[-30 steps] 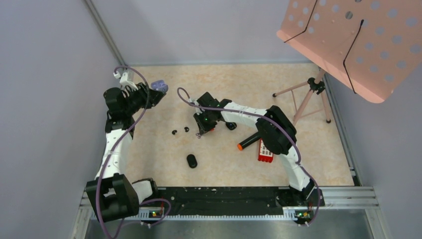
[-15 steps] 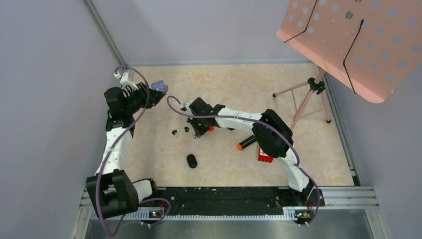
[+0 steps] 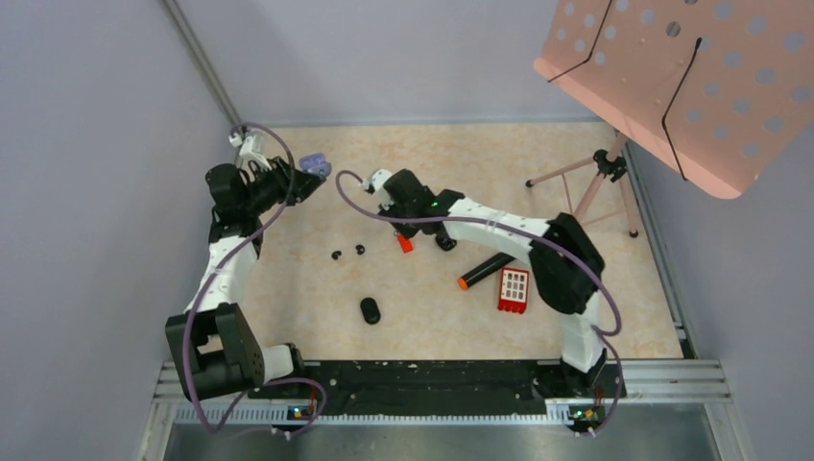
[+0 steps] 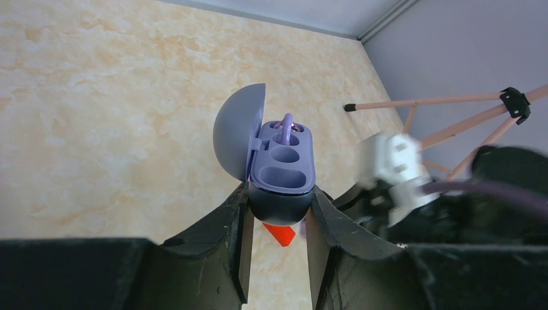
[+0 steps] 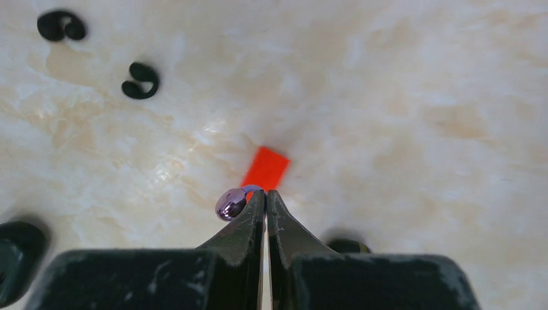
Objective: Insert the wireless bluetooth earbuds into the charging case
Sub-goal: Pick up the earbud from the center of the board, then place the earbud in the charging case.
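Note:
My left gripper (image 4: 278,216) is shut on the dark base of the purple charging case (image 4: 282,169), held off the floor with its lid (image 4: 238,132) swung open. A pale purple earbud (image 4: 287,124) sits in the far slot; the near slot shows nothing in it. From above, the case (image 3: 314,165) is at the back left. My right gripper (image 5: 265,195) is shut on a shiny purple earbud (image 5: 231,204) that sticks out left of the fingertips, above the floor. Two black earbuds (image 5: 141,81) (image 5: 61,26) lie on the floor, seen from above as two black earbuds (image 3: 361,250) (image 3: 337,255).
A small red piece (image 3: 405,243) lies under the right gripper. A black marker with an orange cap (image 3: 485,269), a red block (image 3: 514,289), a black oval object (image 3: 370,310) and a small black item (image 3: 445,242) lie on the floor. A tripod leg (image 3: 576,168) stands at the back right.
My right gripper has shut on the purple earbud, lifted off the floor and moved back toward the left gripper. The left arm and case have barely shifted.

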Tool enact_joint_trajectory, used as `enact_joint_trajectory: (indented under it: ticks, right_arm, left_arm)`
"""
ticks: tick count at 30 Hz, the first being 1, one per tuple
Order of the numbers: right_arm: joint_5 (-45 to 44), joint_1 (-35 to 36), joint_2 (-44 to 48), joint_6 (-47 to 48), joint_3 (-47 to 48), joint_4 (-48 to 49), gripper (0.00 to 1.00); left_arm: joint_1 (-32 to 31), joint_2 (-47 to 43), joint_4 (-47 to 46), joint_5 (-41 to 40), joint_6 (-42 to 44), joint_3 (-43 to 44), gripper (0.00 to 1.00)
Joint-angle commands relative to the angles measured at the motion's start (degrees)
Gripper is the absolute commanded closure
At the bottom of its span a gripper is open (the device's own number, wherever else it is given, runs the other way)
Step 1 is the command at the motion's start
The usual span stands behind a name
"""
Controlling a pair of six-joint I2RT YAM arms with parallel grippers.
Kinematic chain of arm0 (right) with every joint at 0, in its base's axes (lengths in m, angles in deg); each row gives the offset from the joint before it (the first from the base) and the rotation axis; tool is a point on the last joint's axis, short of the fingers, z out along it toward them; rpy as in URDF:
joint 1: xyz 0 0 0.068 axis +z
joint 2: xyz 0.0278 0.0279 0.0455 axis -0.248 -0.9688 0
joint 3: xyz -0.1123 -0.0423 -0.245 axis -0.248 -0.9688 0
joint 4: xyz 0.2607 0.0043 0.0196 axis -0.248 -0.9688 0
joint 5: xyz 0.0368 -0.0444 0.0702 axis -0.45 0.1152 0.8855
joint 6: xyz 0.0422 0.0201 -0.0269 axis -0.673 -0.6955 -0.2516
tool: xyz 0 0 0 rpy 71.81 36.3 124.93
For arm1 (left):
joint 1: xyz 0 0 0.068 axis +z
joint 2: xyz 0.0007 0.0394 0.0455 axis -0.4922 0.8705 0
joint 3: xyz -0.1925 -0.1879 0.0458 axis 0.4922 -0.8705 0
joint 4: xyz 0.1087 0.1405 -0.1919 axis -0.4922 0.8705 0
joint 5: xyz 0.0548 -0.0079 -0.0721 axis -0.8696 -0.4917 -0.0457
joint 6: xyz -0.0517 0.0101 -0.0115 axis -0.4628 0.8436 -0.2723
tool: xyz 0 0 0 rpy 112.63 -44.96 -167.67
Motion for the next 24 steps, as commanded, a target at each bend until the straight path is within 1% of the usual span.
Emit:
enact_joint_trajectory:
  ticks: [1, 5, 10, 14, 15, 18, 20, 24]
  right_arm:
    - [-4.0, -2.2, 14.3, 3.4, -2.5, 7.7, 1.0]
    - [-6.0, -2.6, 21.3, 5.9, -4.8, 11.1, 1.0]
    - [-7.1, -2.7, 28.7, 10.1, -6.1, 15.9, 1.0]
    - [-8.1, -2.8, 31.7, 12.7, -5.3, 18.6, 1.0]
    - [-8.3, -2.7, 32.4, 13.5, -5.2, 19.5, 1.0]
    - [-8.2, -2.7, 34.4, 15.9, -5.8, 23.1, 1.0]
    - [-8.2, -2.7, 35.3, 17.4, -6.4, 26.6, 1.0]
    - [-7.7, -2.7, 36.4, 19.1, -6.1, 30.2, 1.0]
  left_arm:
    - [-1.2, 2.9, -5.9, 4.3, 0.1, 3.2, 1.0]
    - [-4.1, 5.7, -6.9, 5.4, 0.8, 5.2, 1.0]
    - [-9.2, 8.5, -7.5, 7.3, 1.7, 7.6, 1.0]
    - [-12.6, 9.3, -7.5, 8.2, 2.6, 9.0, 1.0]
    - [-14.7, 9.1, -7.8, 8.2, 2.8, 9.1, 1.0]
    - [-18.0, 8.3, -9.5, 8.3, 3.6, 9.3, 1.0]
    - [-19.5, 7.8, -9.6, 8.2, 4.6, 9.9, 1.0]
    - [-21.4, 7.0, -10.5, 8.3, 5.2, 10.6, 1.0]
